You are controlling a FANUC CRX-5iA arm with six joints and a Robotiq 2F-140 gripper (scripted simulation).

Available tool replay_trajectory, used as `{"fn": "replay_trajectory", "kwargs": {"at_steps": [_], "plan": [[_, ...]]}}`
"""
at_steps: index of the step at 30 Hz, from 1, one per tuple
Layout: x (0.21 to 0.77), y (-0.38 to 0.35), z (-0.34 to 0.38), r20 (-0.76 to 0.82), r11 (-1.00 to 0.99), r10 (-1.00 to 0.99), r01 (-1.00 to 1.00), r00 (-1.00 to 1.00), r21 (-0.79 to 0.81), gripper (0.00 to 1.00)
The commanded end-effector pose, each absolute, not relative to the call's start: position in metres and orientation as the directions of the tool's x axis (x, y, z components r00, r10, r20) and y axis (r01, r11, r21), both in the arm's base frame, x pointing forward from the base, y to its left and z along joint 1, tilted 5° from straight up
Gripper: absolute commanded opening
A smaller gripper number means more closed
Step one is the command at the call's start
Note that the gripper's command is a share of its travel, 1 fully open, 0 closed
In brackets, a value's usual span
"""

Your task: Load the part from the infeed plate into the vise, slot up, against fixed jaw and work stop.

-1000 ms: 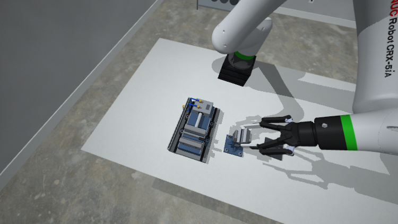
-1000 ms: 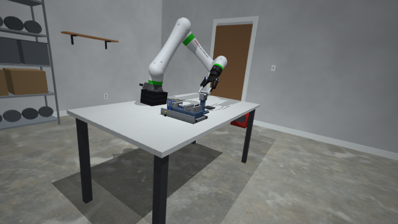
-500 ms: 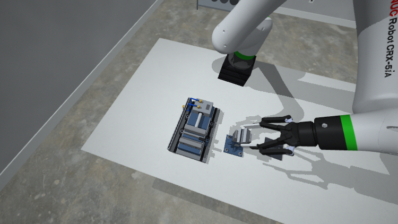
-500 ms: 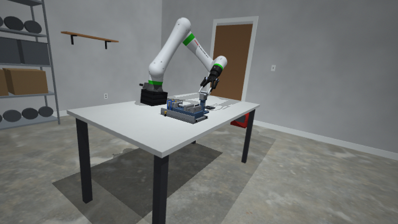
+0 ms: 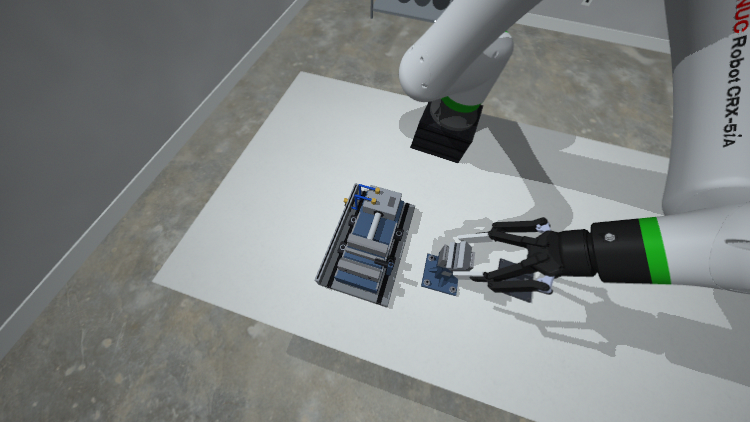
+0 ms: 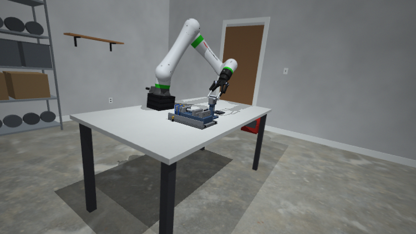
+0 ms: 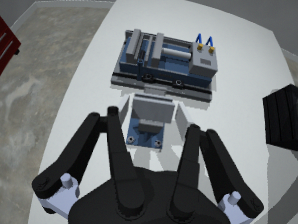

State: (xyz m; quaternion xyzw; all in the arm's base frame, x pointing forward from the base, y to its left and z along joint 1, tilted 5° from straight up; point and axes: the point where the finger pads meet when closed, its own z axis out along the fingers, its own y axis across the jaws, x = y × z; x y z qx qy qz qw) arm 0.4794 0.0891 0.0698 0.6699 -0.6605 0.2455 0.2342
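Note:
The part [image 5: 457, 256] is a grey block that rests tilted in the V-block [image 5: 439, 275], which stands on a blue base just right of the vise [image 5: 364, 244]. My gripper [image 5: 479, 254] reaches in from the right, half open, with a fingertip on each side of the part's near end and a gap to each. In the wrist view the part [image 7: 154, 110] lies between the two fingers of my gripper [image 7: 152, 106], above the V-block's base [image 7: 147, 136], with the open vise [image 7: 166, 63] beyond. The dark infeed plate [image 5: 516, 293] lies under my fingers, bare.
The robot's black base [image 5: 443, 133] stands at the back of the white table. The vise's air cylinder end with blue hoses [image 5: 375, 199] points toward it. The table's near edge runs below the vise. In the exterior view, shelves stand far left [image 6: 26, 72].

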Motion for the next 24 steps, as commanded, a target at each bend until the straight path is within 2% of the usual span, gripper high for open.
{"fn": "replay_trajectory", "kwargs": {"at_steps": [1,24], "plan": [[0.4795,0.0891,0.0694,0.636,-0.018,-0.772,-1.000,0.007,-0.011,0.51],[0.4796,0.0879,0.0703,0.591,-0.018,-0.806,-1.000,0.008,-0.011,0.51]]}}
